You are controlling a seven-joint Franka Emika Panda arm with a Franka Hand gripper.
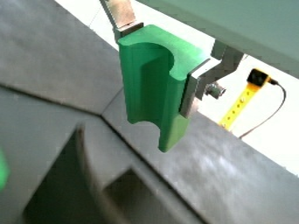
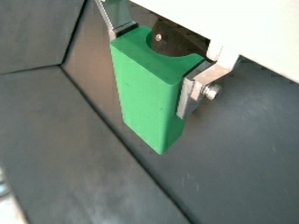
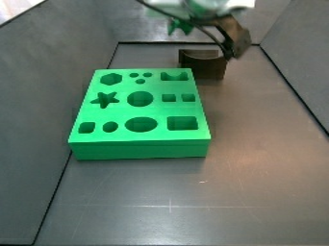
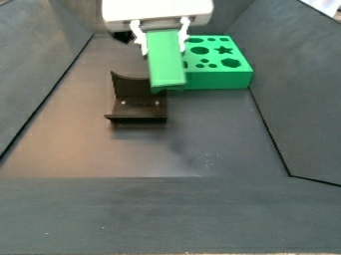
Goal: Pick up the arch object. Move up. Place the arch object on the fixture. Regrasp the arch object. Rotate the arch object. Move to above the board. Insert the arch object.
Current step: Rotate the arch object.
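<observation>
While gripper (image 4: 156, 38) hangs raised above dark floor, I see silver fingers (image 1: 209, 77) clamped on arch object (image 4: 166, 58) near its top end, block hanging down, clear of floor in both wrist views. Curved groove along one face visible in wrist view (image 1: 155, 80). In side view, block's lower end sits over fixture (image 4: 135, 101); I cannot tell if touching. Board (image 3: 141, 110) lies flat on floor beside fixture (image 3: 205, 63), cutouts up, apart from gripper (image 3: 193, 12).
</observation>
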